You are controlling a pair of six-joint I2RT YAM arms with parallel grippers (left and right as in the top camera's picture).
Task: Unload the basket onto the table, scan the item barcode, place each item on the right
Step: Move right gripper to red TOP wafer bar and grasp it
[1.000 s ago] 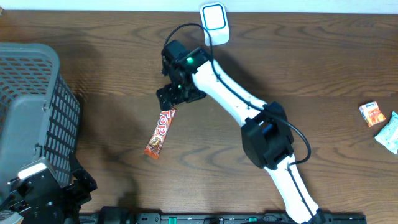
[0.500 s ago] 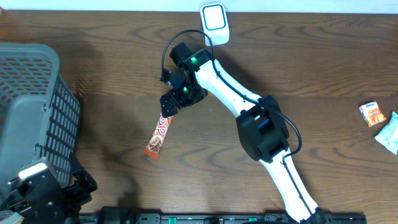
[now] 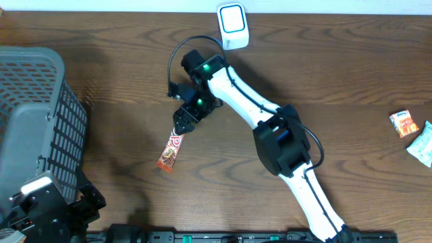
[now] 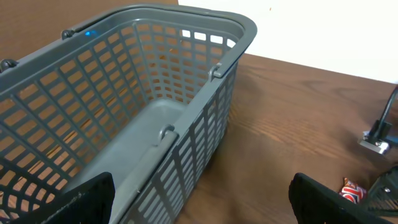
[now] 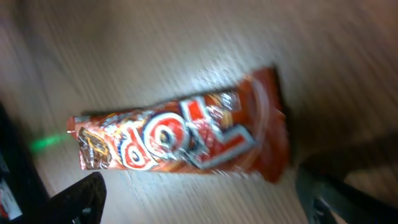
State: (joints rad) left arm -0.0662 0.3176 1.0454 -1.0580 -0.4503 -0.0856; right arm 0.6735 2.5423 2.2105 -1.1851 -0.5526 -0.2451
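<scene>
A red candy bar (image 5: 180,140) is lying flat on the brown wooden bench (image 5: 186,43). Its shiny wrapper is showing big white letters, and it is looking a bit blurry. The bar is lying a little tilted, with its crimped end pointing right. The tool (image 5: 199,186) is hanging over the bar with its two black fingers (image 5: 81,199) standing wide apart, one below the bar's left end and one below its right end, neither touching it. A small green light (image 5: 46,143) is glowing on the bench just left of the bar.

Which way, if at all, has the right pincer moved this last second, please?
Yes: the right pincer slid away from the white scanner, further over the candy bar.
</scene>
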